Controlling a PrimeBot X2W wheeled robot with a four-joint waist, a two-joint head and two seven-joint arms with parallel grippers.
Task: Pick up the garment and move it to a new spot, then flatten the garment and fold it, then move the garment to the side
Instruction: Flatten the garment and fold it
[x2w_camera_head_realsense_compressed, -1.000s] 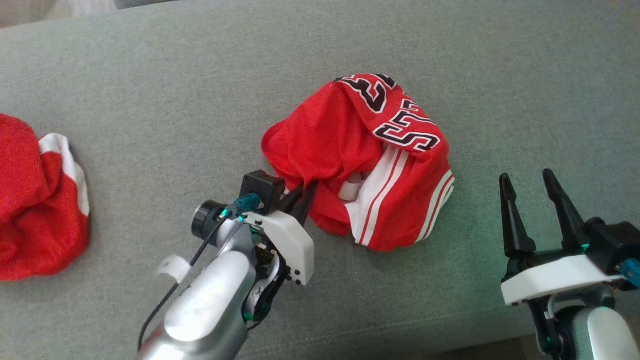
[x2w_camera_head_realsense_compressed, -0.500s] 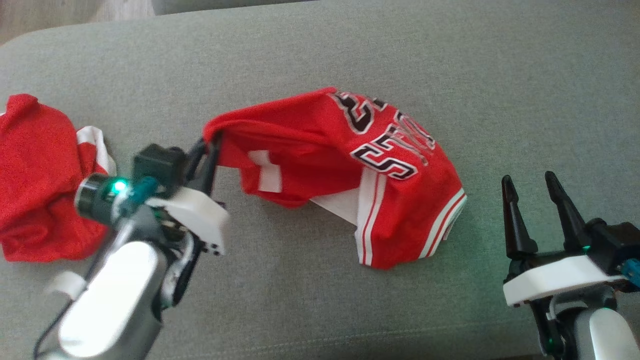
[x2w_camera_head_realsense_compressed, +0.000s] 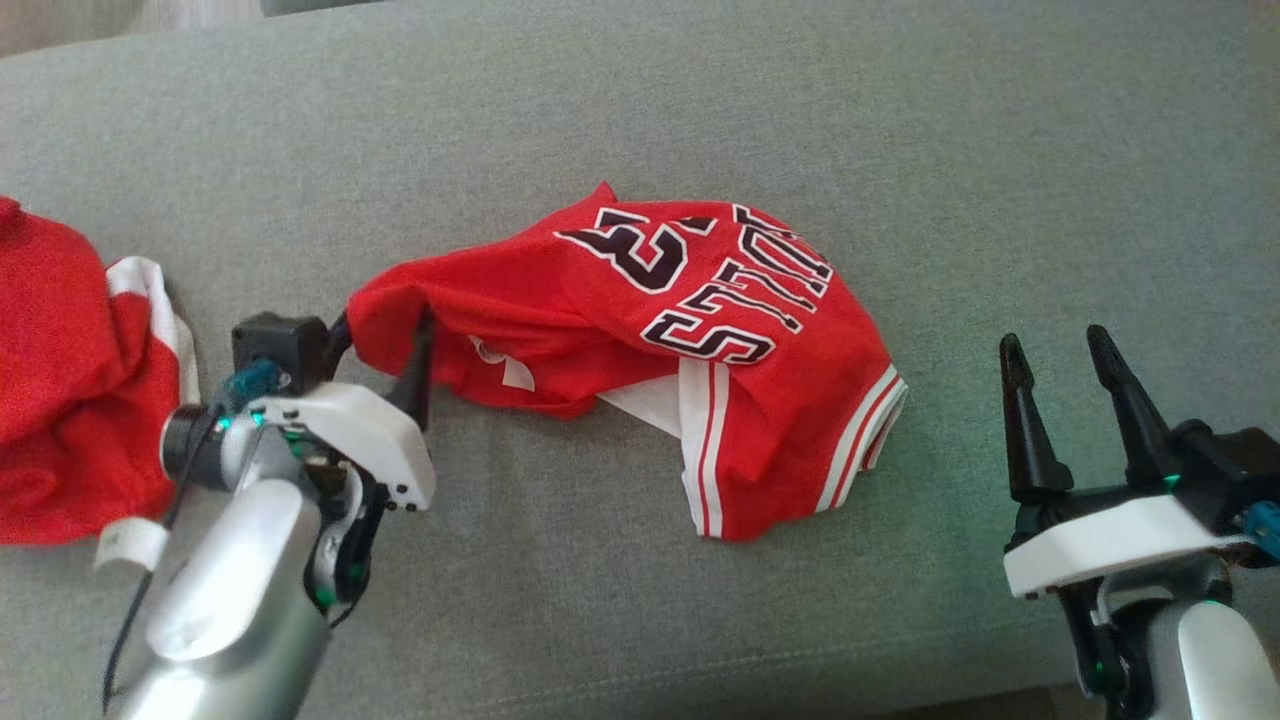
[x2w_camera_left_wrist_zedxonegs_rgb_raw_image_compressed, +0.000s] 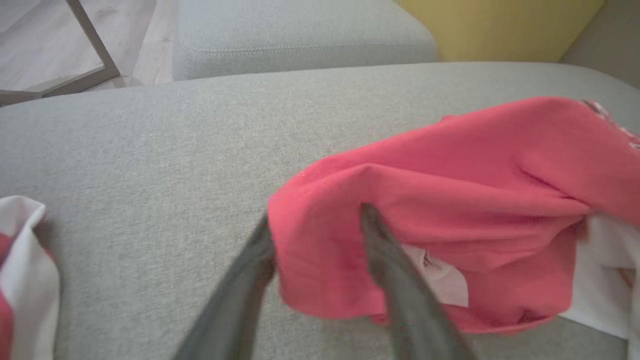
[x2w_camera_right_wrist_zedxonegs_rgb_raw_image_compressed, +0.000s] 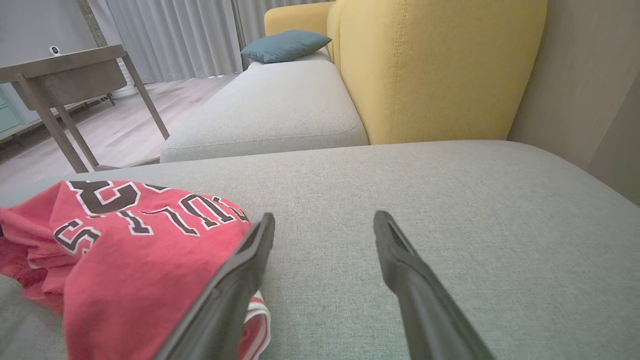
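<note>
The red jersey (x2w_camera_head_realsense_compressed: 700, 330) with black-and-white lettering and white stripes lies stretched out on the grey cushion (x2w_camera_head_realsense_compressed: 600, 90). My left gripper (x2w_camera_head_realsense_compressed: 380, 335) is at its left end, open, with the jersey's edge draped between the spread fingers. The left wrist view shows that red fabric (x2w_camera_left_wrist_zedxonegs_rgb_raw_image_compressed: 475, 165) bunched between and over the left gripper's (x2w_camera_left_wrist_zedxonegs_rgb_raw_image_compressed: 317, 225) two fingers. My right gripper (x2w_camera_head_realsense_compressed: 1055, 345) stands open and empty to the right of the jersey, not touching it. In the right wrist view the jersey (x2w_camera_right_wrist_zedxonegs_rgb_raw_image_compressed: 125, 235) lies left of the right gripper (x2w_camera_right_wrist_zedxonegs_rgb_raw_image_compressed: 325, 220).
A second red-and-white garment (x2w_camera_head_realsense_compressed: 70, 390) lies crumpled at the cushion's left edge, close to my left arm. The cushion's front edge runs near the bottom of the head view. Beyond stand another grey seat (x2w_camera_right_wrist_zedxonegs_rgb_raw_image_compressed: 265, 110), a yellow backrest (x2w_camera_right_wrist_zedxonegs_rgb_raw_image_compressed: 435, 65) and a wooden table (x2w_camera_right_wrist_zedxonegs_rgb_raw_image_compressed: 65, 70).
My left gripper pulled the jersey's edge leftward, stretching the garment out, and its fingers have now spread apart. The right gripper has stayed put. The head camera shifted slightly.
</note>
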